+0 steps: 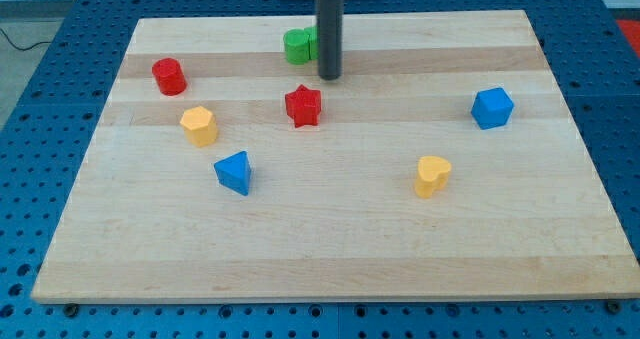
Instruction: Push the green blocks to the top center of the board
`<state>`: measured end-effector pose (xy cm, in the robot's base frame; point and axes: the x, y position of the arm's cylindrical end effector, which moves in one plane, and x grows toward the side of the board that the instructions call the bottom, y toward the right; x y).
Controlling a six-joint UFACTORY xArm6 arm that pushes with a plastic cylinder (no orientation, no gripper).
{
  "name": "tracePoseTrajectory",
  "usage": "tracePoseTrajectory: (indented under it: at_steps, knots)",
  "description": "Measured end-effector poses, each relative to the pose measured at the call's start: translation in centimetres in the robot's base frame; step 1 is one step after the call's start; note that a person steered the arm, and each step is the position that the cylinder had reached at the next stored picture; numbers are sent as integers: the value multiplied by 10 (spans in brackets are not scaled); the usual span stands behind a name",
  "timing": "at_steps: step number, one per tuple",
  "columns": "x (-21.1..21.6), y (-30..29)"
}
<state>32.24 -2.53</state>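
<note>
Currently listed: green blocks (298,46), apparently two pressed together, the right one partly hidden behind the rod, shapes unclear; they sit near the board (330,249) top edge, just left of centre. Your tip (329,77) is moving just to their lower right, holding nothing, as a bare rod must. Judged: little travel remains. Red star (303,106) lies below, apart.

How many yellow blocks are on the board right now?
2. One yellow block sits at the view's left, below the red cylinder. The other yellow block lies right of centre, toward the view's bottom. None seems hidden behind the rod.
</note>
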Motion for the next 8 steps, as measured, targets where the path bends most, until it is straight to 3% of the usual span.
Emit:
tracePoseTrajectory:
  at_steps: [2, 3, 5, 8]
  knots:
    - [-54, -28]
    - [-59, -31]
    - [-12, -10]
    - [-54, 13]
